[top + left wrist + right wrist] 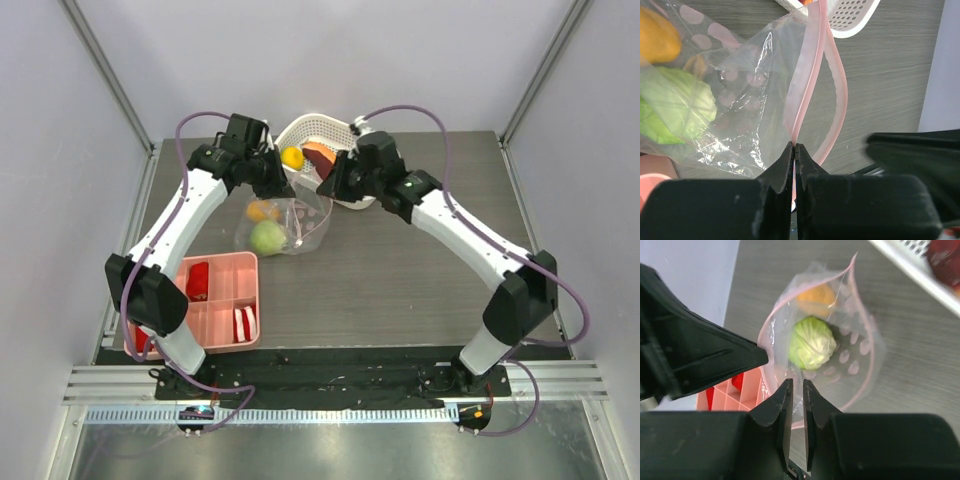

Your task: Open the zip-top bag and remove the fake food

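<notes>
While the zip-top bag point(290, 228) hangs over the table point(400, 270) just beside the white basket point(335, 128), its pink zip strip point(807, 75) is pinched between the pressed-together fingers of the left gripper point(795, 150). The right gripper point(796, 390) is held over the open mouth, with only a thin slit between its fingers (film clamped or not: cannot be told). A green ball point(812, 342) and an orange fruit point(815, 295) are seen inside the bag. A yellow fruit point(292, 157) and an orange-brown wedge point(320, 155) are seen in the basket.

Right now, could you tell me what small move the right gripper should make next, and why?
Probably close the right gripper on the near lip of the zip-top bag: its jaws stand slightly apart, the left gripper pinches the pink zip strip, and the toy cabbage lies inside.
</notes>
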You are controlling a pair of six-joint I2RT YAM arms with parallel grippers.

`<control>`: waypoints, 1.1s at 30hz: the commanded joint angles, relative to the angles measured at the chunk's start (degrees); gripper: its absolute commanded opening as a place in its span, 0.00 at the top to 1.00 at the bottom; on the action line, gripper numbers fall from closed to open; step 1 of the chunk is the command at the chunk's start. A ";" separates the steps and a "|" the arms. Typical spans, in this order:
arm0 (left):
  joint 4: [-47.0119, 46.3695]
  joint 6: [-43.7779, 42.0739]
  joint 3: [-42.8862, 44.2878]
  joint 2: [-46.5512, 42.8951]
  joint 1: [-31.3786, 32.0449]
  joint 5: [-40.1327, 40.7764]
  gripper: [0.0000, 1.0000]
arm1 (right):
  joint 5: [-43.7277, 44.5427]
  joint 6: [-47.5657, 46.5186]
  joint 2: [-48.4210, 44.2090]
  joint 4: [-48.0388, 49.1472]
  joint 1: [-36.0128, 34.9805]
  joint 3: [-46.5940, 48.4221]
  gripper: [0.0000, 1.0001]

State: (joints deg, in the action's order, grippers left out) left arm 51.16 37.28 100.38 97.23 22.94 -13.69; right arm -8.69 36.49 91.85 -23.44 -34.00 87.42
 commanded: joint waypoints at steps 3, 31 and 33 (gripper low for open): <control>-1.50 0.34 1.93 -1.96 0.62 -1.25 1.00 | -2.11 0.87 10.25 2.00 -2.48 5.20 0.81; -0.18 -2.12 4.83 1.21 0.79 -2.39 1.00 | -4.24 4.12 18.81 6.31 -5.38 8.38 0.75; -0.27 -2.21 3.87 1.12 0.70 -2.65 1.00 | -3.88 4.12 17.49 5.26 -5.29 8.30 0.74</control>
State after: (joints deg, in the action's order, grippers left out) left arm 51.33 36.73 103.96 98.54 23.31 -15.03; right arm -13.52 39.66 115.72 -17.43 -39.05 93.01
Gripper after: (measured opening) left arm 0.002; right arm 0.255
